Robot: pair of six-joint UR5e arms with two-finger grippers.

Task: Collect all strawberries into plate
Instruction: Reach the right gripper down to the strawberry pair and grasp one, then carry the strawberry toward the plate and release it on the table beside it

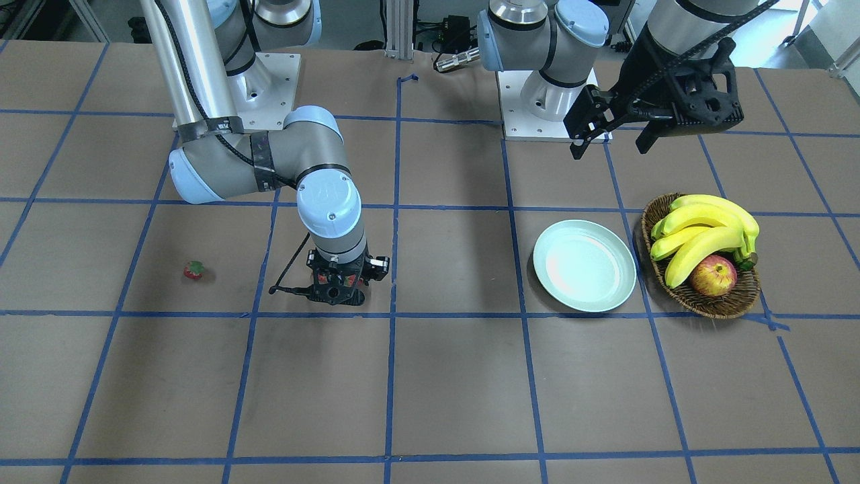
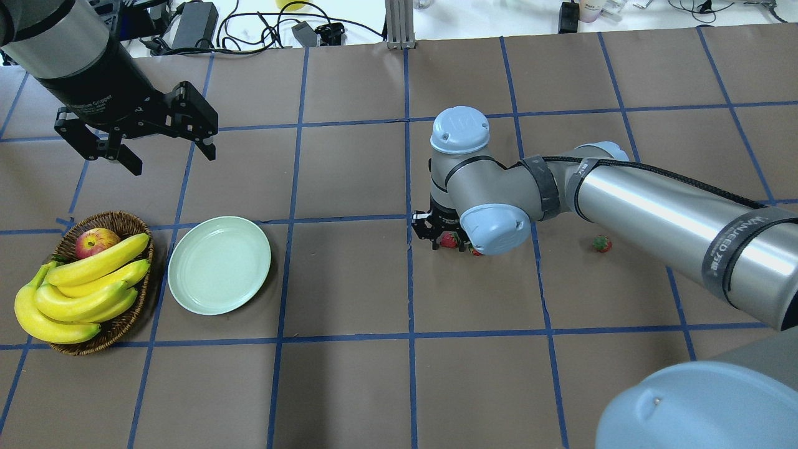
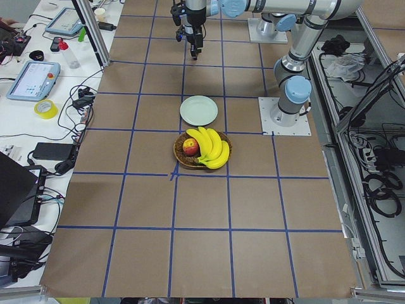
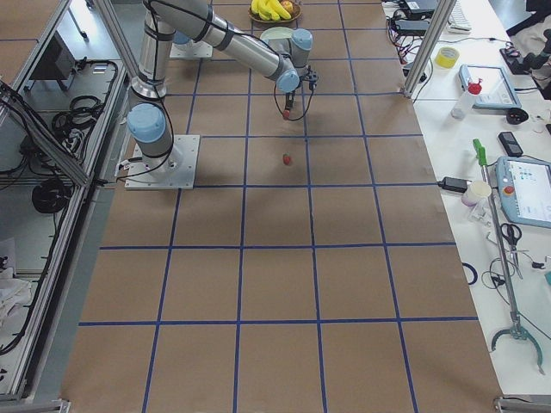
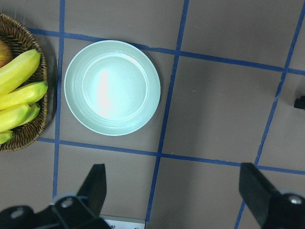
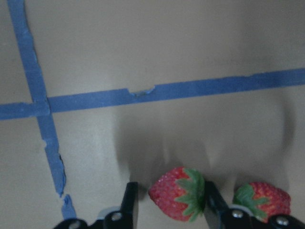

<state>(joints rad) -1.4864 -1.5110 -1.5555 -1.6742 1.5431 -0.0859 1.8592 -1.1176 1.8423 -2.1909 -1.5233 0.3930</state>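
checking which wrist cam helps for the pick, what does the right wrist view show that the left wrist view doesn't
Only the right wrist view: a strawberry between the open fingers of the right gripper, and a second strawberry just outside them. Only the left wrist view: the bare plate, the basket with bananas beside it, and the open left gripper. Both: the brown table with blue tape lines.

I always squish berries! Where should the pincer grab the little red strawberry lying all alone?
Probably across the plump red middle of the small red green-capped strawberry, coming straight down from above. It lies low on the flat brown table with bare space round it.
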